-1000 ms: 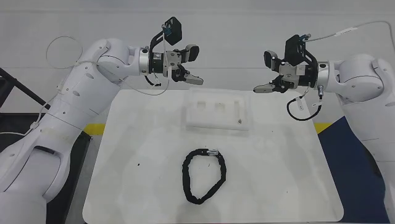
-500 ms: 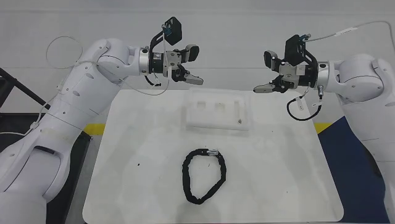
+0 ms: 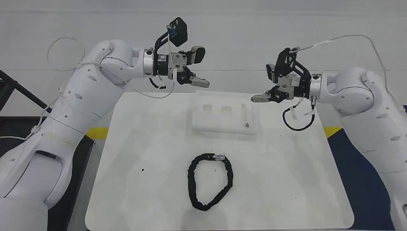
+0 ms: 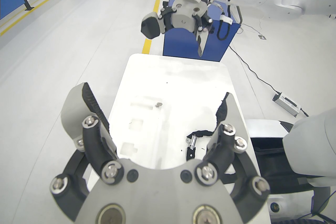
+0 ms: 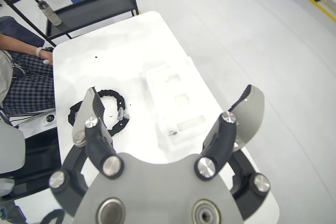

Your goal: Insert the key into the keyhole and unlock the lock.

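Note:
A black chain lock (image 3: 194, 186) lies in a loop on the white table (image 3: 140, 167), its metal lock body (image 3: 218, 158) at the loop's far side. The small key (image 3: 246, 125) rests in the white foam tray (image 3: 203, 126) behind it. My left gripper (image 3: 202, 67) hangs open over the table's far edge, left of the tray. My right gripper (image 3: 262, 84) is open beyond the tray's right end, above table height. The left wrist view has the key (image 4: 158, 104) and lock body (image 4: 193, 142) between its open fingers. The right wrist view looks down on the key (image 5: 172, 133) and chain (image 5: 110, 93).
The foam tray (image 5: 157, 88) has three shallow rectangular pockets. A black shelf cart (image 5: 86, 9) stands off one end of the table, a blue cabinet (image 4: 189, 46) off the other. A loose cable (image 3: 299, 119) dangles from the right wrist.
My right arm has swung left toward the tray and turned its gripper. The left arm, the chain lock and the key have stayed where they were.

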Controlling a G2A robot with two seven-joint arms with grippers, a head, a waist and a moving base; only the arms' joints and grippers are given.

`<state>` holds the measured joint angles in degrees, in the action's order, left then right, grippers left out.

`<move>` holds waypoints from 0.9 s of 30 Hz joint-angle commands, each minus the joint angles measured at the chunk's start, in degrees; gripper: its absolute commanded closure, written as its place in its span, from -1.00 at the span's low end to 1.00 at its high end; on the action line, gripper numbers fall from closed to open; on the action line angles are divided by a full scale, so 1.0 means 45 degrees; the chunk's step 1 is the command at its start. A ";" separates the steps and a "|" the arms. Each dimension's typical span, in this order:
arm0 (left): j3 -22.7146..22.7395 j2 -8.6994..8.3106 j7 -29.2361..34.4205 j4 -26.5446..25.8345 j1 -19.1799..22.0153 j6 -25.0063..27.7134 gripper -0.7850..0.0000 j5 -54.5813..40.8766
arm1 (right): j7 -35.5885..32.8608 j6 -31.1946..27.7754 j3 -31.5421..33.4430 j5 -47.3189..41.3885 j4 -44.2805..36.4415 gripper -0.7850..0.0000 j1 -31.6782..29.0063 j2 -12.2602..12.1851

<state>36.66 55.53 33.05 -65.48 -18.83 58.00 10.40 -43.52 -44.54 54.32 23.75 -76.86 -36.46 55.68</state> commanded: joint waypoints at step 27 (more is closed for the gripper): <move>0.0000 0.0000 0.0000 0.0000 0.0000 0.0000 -1.00 0.0000 | -0.1258 0.8162 -0.4094 -0.2393 0.4222 -1.00 0.0409 0.2440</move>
<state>36.66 55.53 33.05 -65.48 -18.83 58.00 10.40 -50.03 -8.38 36.43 13.11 -59.53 -35.11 66.09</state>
